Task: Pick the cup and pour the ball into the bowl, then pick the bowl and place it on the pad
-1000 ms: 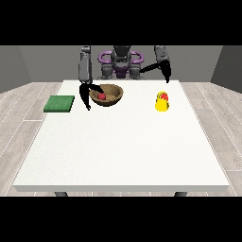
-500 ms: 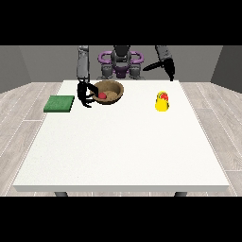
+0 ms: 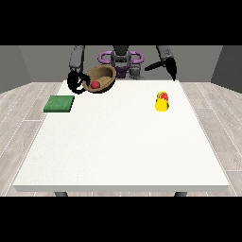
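Holding tilted bowl [image 3: 100,78] aloft, hand [image 3: 75,82].

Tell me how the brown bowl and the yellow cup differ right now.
The brown wooden bowl is lifted and tilted in the hand at the view's left; the yellow cup rests on the white table, untouched. The bowl holds the red ball; the cup shows red only near its top. The bowl is wider. Both sit toward the table's far side.
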`<state>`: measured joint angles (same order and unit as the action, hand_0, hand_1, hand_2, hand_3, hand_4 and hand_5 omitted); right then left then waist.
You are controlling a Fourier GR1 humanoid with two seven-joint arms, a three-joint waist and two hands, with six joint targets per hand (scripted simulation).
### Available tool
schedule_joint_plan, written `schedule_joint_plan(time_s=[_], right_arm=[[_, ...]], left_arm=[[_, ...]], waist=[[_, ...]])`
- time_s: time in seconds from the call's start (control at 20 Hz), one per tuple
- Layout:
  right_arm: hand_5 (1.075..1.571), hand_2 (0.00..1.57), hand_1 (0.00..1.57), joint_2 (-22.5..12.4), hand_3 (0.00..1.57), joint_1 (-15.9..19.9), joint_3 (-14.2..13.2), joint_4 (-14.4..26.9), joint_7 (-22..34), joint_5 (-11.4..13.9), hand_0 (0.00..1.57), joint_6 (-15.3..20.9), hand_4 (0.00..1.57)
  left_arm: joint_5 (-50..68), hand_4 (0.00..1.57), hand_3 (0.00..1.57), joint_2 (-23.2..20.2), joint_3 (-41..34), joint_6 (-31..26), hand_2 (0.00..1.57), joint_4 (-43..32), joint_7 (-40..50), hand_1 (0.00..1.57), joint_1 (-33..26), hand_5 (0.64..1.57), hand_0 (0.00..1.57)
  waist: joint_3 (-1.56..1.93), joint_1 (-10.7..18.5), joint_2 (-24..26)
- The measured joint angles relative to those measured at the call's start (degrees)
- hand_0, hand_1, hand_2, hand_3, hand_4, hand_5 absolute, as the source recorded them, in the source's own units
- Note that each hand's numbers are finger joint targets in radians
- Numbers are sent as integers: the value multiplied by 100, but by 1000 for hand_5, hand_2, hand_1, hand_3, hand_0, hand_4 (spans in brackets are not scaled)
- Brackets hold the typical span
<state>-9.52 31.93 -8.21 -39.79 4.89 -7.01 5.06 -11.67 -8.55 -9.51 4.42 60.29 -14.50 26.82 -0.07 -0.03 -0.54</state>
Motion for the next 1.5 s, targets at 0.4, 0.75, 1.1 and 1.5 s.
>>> schedule_joint_plan(time_s=[0.4, 0.75, 1.1, 1.5], right_arm=[[1557, 1571, 1571, -883, 1571, 1, -550, -128, 216, -490, 1571, -733, 1067], [1561, 1571, 1571, -1640, 1571, 211, -1121, 103, -49, -931, 1571, -1383, 1047], [1568, 1571, 1571, -2489, 778, 313, -1685, 844, -856, -1168, 1571, -2033, 1018], [1569, 1571, 1571, -3298, 0, 489, -1908, 1469, -1751, -1040, 1571, -2456, 1034]], left_arm=[[9, 0, 0, -24, 14, 82, 0, 61, -145, 0, -16, 1566, 0], [-122, 0, 0, 180, 148, 431, 0, 133, -633, 0, 184, 1565, 0], [-417, 0, 0, 436, 562, 732, 0, 886, -567, 0, 441, 1564, 0], [-620, 0, 0, 409, 767, 892, 0, 2025, -211, 0, 420, 1564, 0]], waist=[[6, -63, -269], [8, 48, -1022], [18, 359, -1994], [22, 433, -2787]])
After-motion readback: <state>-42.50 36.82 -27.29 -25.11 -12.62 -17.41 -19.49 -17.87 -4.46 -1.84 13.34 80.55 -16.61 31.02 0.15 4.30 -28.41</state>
